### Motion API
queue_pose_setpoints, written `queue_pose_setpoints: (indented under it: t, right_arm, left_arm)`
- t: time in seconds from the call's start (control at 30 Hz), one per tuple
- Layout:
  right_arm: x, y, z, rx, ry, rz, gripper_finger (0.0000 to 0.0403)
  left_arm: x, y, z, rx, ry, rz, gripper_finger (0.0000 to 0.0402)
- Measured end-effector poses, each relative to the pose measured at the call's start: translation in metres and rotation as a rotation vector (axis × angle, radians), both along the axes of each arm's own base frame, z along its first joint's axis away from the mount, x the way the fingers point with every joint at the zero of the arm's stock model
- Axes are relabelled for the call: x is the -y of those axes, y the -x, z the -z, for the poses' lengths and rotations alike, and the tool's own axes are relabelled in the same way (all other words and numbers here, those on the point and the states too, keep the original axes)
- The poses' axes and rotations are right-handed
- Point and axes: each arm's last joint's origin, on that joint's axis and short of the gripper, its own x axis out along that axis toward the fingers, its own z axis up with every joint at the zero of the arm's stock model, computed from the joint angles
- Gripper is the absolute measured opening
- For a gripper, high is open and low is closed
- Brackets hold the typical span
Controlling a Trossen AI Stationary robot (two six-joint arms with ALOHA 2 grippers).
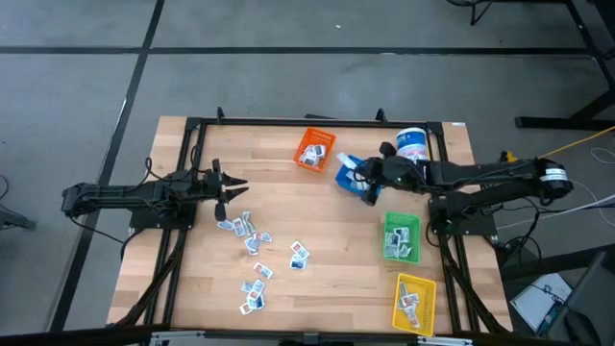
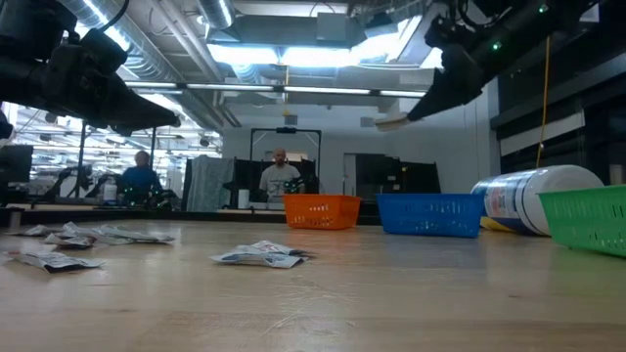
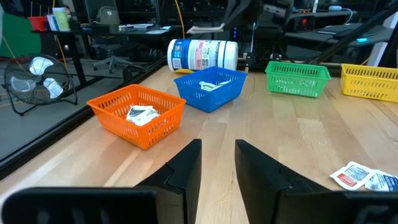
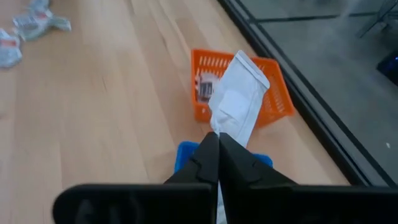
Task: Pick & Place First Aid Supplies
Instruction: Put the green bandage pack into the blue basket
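The right gripper (image 4: pixel 217 138), pinched shut on a white packet (image 4: pixel 238 99) above the blue bin (image 1: pixel 352 180), could drop it inside (the left gripper (image 3: pixel 217 155) waits open, empty).

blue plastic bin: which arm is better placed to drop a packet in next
Right. Its gripper hangs over the blue plastic bin, fingers shut on a flat white packet. The left gripper holds nothing.

On the light wooden table (image 1: pixel 317 231) you see four plastic mesh bins: orange (image 1: pixel 314 150), blue (image 1: pixel 352 179), green (image 1: pixel 401 237), yellow (image 1: pixel 415 301). A white cylindrical canister with a blue label (image 1: pixel 411 144) lies on its side behind the blue bin.
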Motion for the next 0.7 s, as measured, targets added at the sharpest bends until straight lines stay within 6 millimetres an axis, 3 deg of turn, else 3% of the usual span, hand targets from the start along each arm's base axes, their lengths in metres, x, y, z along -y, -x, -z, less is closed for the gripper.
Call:
queue_pose_setpoints:
  t: [0.27,0.7]
  right_arm:
    - [0.013,0.003,0.004,-0.026,-0.031,0.025,0.0004]
    - [0.033,0.017,0.031,-0.090,-0.179,0.066,0.0004]
  left_arm:
    - [0.000,0.000,0.000,0.000,0.000,0.000,0.0091]
    - [0.000,0.000,0.000,0.000,0.000,0.000,0.0091]
